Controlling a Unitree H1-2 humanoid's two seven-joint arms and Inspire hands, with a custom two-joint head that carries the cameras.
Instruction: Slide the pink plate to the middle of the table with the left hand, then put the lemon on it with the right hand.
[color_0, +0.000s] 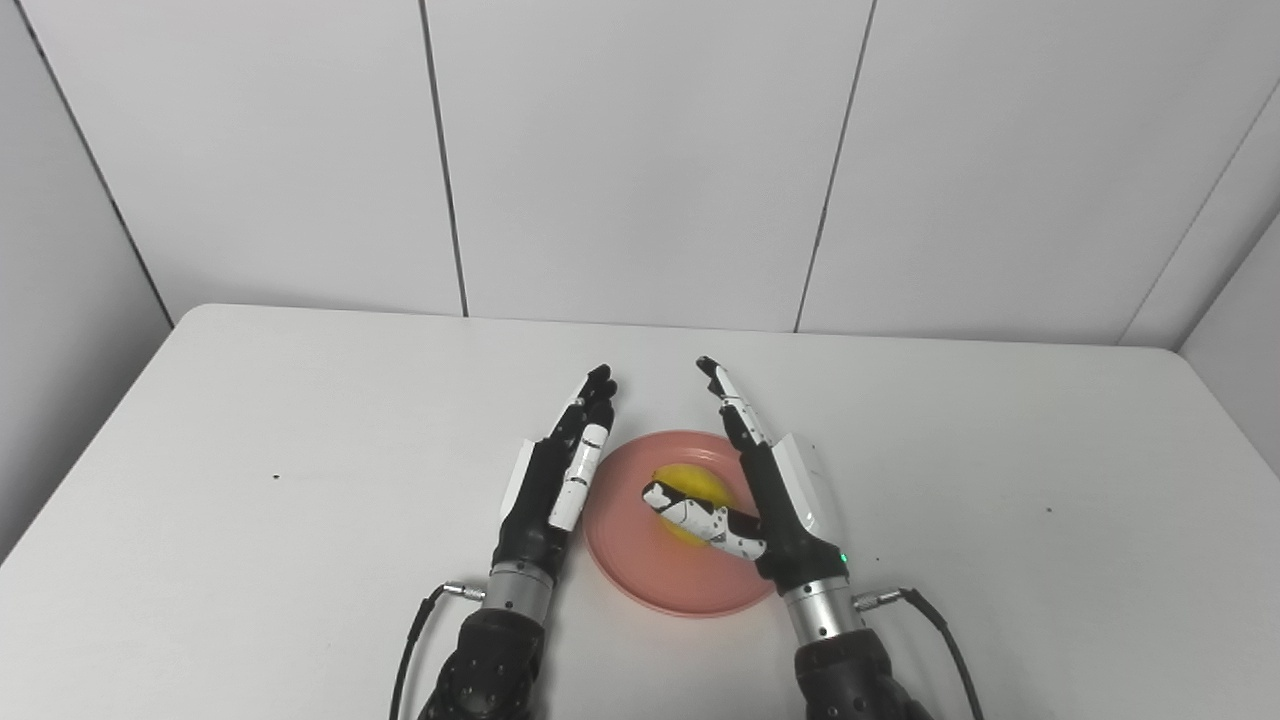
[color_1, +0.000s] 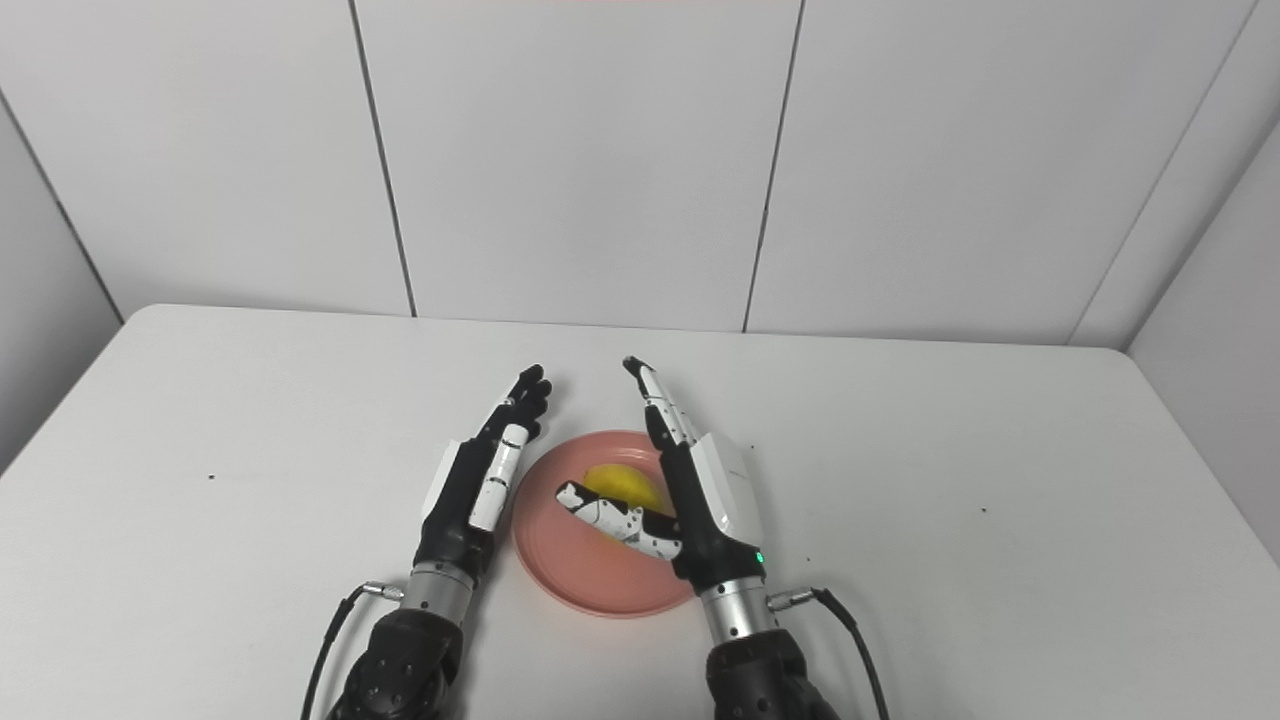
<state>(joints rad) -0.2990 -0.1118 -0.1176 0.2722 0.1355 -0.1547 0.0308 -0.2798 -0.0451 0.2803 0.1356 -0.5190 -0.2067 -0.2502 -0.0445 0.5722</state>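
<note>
The pink plate (color_0: 640, 555) lies near the middle of the white table (color_0: 250, 450), between my two hands. The yellow lemon (color_0: 697, 485) rests on the plate, partly hidden behind my right thumb. My left hand (color_0: 560, 470) is open with its fingers straight, standing edge-on at the plate's left rim. My right hand (color_0: 765, 470) is open above the plate's right side; its fingers point away from me and its thumb stretches across in front of the lemon. The same scene shows in the right eye view, with the plate (color_1: 570, 560) and lemon (color_1: 625, 483).
The table's far edge meets a grey panelled wall (color_0: 640, 150). Cables (color_0: 420, 625) run from both wrists near the front edge.
</note>
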